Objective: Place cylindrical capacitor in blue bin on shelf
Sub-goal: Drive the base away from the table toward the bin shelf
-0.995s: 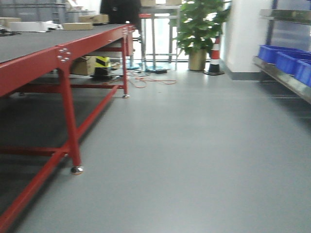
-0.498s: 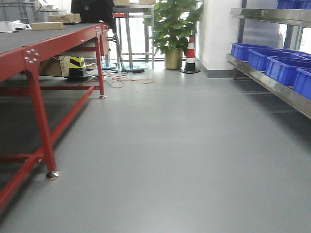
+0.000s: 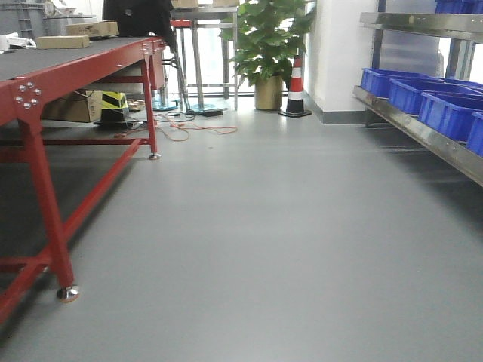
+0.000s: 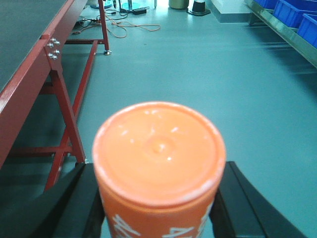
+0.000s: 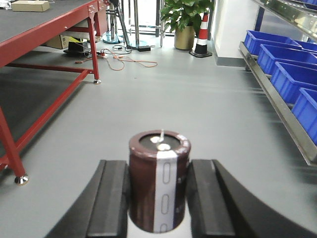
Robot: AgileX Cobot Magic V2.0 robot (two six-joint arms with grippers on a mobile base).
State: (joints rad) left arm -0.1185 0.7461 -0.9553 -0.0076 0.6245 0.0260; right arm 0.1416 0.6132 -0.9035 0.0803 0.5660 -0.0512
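Observation:
My right gripper [image 5: 159, 167] is shut on the cylindrical capacitor [image 5: 159, 182], a dark brown can with a pale stripe and a silvery top, held upright between the black fingers [image 5: 113, 198]. My left gripper [image 4: 157, 166] is shut on an orange cylinder [image 4: 158, 148] with white lettering, which fills much of that view. The steel shelf [image 3: 423, 134] runs along the right wall, a few metres off, and its rail shows as the shelf [image 5: 275, 104] in the right wrist view. Blue bins [image 3: 445, 111] sit in a row on it, seen too as blue bins [image 5: 291, 74]. No gripper shows in the front view.
A red-framed workbench [image 3: 53, 68] with cardboard boxes [image 3: 90, 29] lines the left side, its foot [image 3: 68, 294] close by. Grey floor [image 3: 272, 226] lies between bench and shelf. A potted plant [image 3: 266, 45], a traffic cone [image 3: 296, 87] and orange cables [image 3: 200, 128] are at the far end.
The front view has swung right and moved forward. The workbench has slid left and the shelf with its bins has come further into view.

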